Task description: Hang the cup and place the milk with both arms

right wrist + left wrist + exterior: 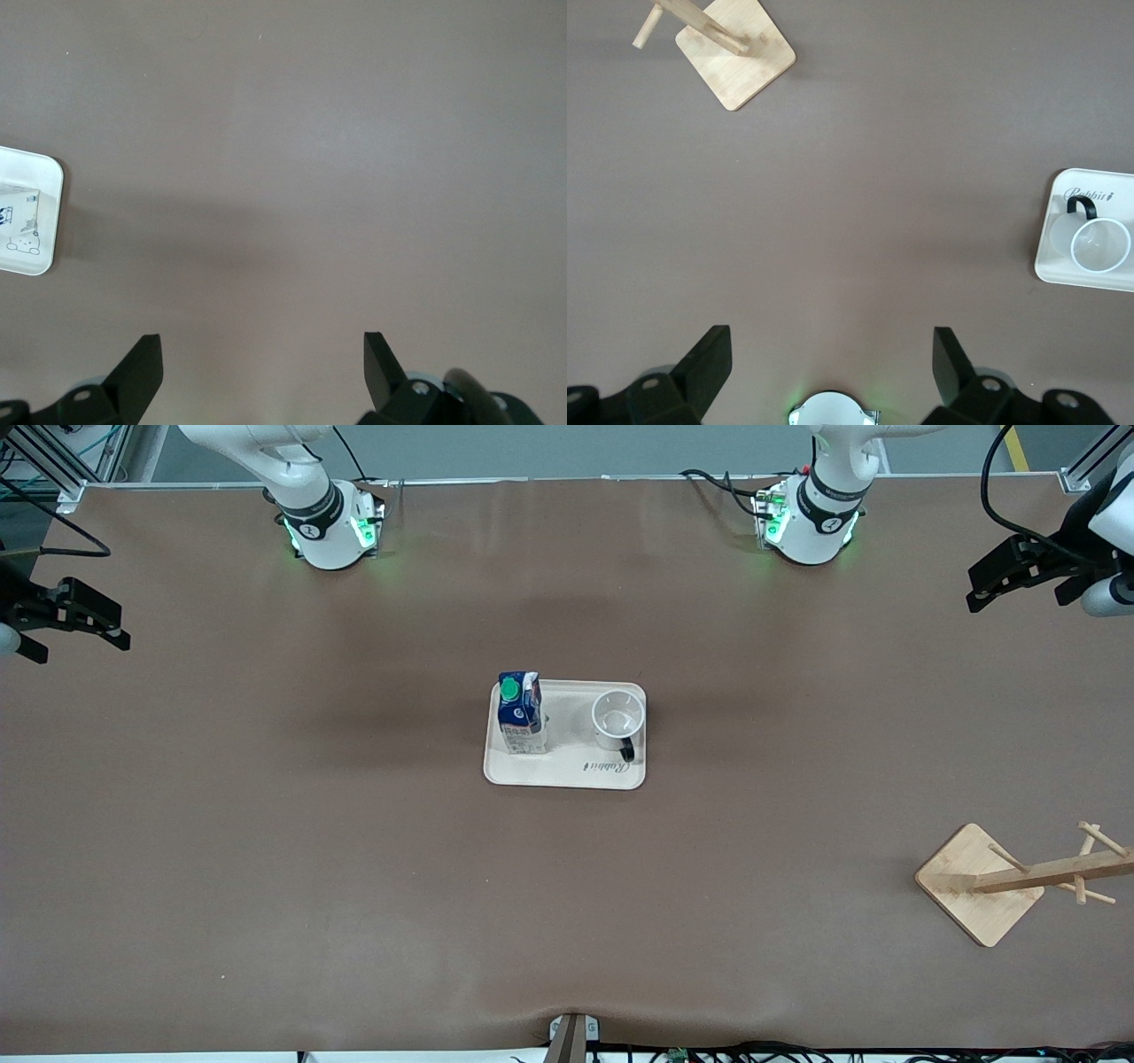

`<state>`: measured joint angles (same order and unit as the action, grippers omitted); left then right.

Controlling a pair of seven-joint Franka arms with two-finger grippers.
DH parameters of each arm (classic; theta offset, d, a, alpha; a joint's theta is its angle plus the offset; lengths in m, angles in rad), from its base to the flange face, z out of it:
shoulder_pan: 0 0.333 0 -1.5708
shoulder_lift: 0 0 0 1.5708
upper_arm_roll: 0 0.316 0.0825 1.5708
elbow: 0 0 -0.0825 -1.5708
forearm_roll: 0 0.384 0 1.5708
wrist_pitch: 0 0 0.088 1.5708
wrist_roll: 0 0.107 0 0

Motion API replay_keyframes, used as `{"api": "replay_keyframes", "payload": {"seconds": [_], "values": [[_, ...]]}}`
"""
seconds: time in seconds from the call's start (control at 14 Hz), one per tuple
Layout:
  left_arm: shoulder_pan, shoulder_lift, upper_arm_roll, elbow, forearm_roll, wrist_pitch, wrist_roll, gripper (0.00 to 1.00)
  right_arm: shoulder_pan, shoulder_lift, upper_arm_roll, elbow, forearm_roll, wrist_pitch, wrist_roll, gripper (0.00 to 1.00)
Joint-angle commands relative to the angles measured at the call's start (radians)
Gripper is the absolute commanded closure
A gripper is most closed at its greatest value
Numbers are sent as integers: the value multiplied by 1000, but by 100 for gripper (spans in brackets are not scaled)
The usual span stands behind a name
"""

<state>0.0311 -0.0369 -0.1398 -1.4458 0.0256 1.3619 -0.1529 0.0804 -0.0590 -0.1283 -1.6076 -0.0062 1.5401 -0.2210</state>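
Brown tabletop (pixel 354 868) filling my screens, cream tray (pixel 567 775) sitting mid-table, milk (pixel 520 713) and cup (pixel 617 722) standing on it, wooden rack (pixel 983 881) standing upright toward the left arm's end, my left gripper (pixel 997 589) and right gripper (pixel 84 620) both waiting off the tray's ends, fingers spread wide.

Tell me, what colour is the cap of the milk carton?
Green. The cap tops the dark blue milk carton; the front view shows it best.

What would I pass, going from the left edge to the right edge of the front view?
right gripper over the table edge → milk → cup, both on the tray → wooden rack → left gripper.
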Motion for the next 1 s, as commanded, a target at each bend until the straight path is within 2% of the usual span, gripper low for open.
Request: {"api": "replay_keyframes", "payload": {"seconds": [0.0, 0.36, 0.57, 0.71, 0.93], "values": [[3, 0, 6, 21, -27, -36, 10, 0, -14, 4, 9, 11, -3, -11, 14, 0], [1, 15, 8, 19, 19, -41, -5, 0, -14, 4, 9, 11, -3, -11, 14, 0], [-14, 15, -4, -30, 7, -46, -29, 0, -14, 4, 9, 11, -3, -11, 14, 0], [-28, 15, -44, -74, 2, -14, -82, 0, -14, 4, 9, 11, -3, -12, 14, 0], [-27, 12, -133, -197, 2, 80, -158, 0, -14, 4, 9, 11, -3, -11, 14, 0]]}}
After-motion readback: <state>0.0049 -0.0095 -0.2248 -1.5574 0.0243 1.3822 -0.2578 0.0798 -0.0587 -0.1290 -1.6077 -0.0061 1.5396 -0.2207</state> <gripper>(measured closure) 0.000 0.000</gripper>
